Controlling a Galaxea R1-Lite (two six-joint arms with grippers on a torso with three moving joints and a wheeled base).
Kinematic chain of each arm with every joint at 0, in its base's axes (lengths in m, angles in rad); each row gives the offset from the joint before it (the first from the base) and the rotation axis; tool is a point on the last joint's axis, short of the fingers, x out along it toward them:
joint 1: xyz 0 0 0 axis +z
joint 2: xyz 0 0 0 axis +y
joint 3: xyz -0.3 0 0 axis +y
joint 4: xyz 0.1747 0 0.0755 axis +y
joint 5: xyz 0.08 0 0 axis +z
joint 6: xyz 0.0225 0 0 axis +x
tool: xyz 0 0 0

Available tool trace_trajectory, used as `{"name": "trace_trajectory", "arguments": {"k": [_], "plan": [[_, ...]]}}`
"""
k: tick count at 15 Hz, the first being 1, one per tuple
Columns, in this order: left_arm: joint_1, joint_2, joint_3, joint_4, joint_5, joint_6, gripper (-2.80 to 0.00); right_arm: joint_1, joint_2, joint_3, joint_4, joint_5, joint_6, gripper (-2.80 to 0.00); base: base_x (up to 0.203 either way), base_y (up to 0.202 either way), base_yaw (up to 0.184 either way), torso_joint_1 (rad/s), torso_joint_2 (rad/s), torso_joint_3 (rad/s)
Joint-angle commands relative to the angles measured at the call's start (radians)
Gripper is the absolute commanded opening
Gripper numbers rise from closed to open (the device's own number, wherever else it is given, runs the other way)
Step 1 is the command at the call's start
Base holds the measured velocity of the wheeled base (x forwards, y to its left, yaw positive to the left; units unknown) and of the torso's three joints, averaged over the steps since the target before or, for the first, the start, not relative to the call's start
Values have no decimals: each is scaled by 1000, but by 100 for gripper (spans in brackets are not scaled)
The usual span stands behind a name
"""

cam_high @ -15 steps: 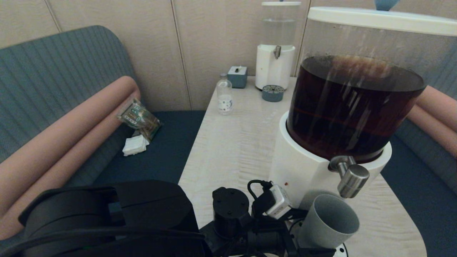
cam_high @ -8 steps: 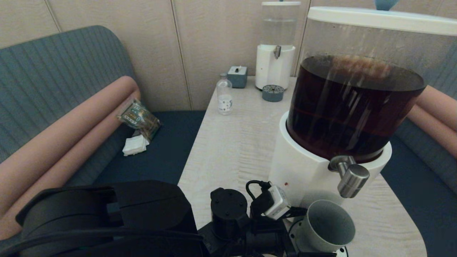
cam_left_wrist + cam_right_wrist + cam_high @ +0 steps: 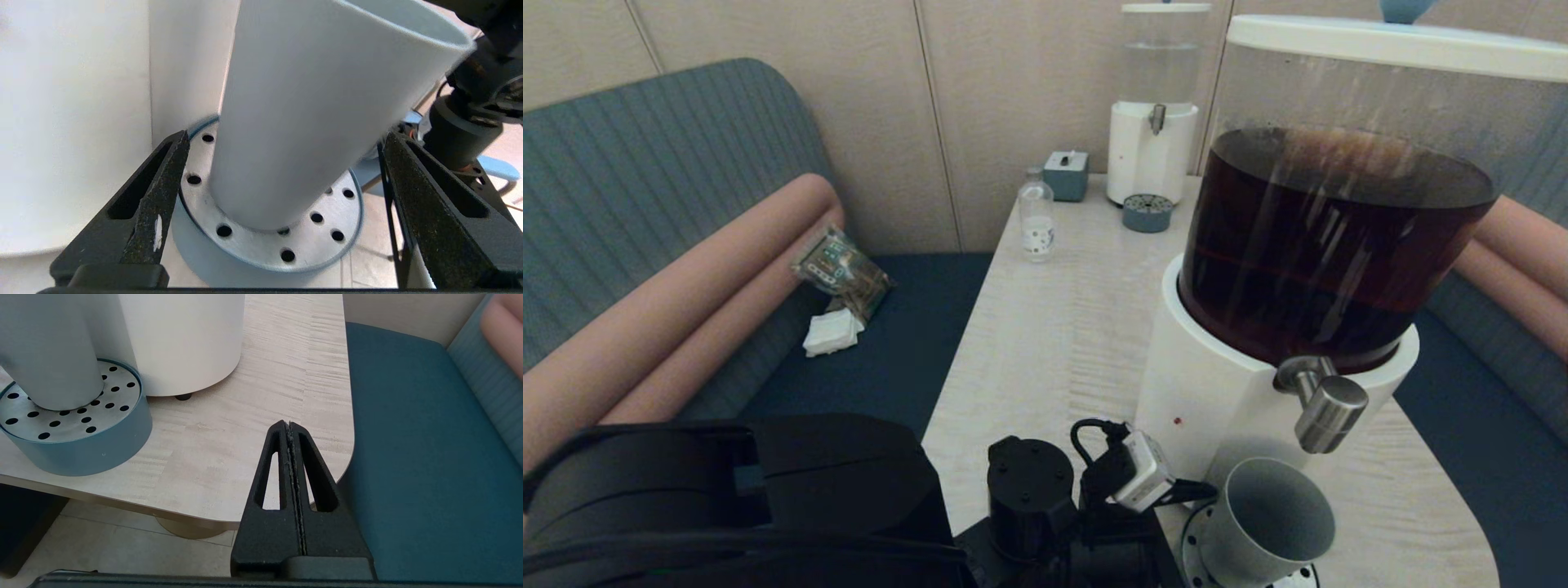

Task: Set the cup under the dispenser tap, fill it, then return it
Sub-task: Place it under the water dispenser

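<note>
Left claw (image 3: 282, 196) open, cup (image 3: 310, 106) standing between its fingers (image 3: 151, 212) on the drip tray (image 3: 327, 237) under the dispenser tap (image 3: 1327, 408), finger contact apparently none; right claw (image 3: 291, 457) closed, parked off the desk (image 3: 261, 396) edge.

Pale wood-grain table (image 3: 1054, 327) with a rounded near corner, carrying the large white-based dispenser (image 3: 1225, 392) of dark liquid. Just in front of that dispenser, a blue perforated drip tray (image 3: 81, 453). Well behind it: small clear bottle (image 3: 1037, 216), smaller clear-liquid dispenser (image 3: 1152, 155), second drip tray (image 3: 1147, 214), small blue box (image 3: 1066, 174).
</note>
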Motion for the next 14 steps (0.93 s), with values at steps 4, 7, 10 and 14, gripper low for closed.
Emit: {"name": "trace_trajectory", "arguments": {"k": [4, 7, 10, 14], "plan": [[5, -59, 68, -10, -2, -1, 0, 0, -3, 9, 0, 1, -1, -280, 0, 0, 0, 0, 0, 0], [6, -97, 120, -10, -2, -1, 0, 0, -3, 10, 0, 1, -1, -280, 0, 0, 0, 0, 0, 0], [9, -142, 186, -10, -2, -1, 0, 0, -3, 9, 0, 1, -1, -280, 0, 0, 0, 0, 0, 0], [27, -256, 314, -10, 8, -1, 0, 0, -3, 9, 0, 1, -1, -280, 0, 0, 0, 0, 0, 0]]}}
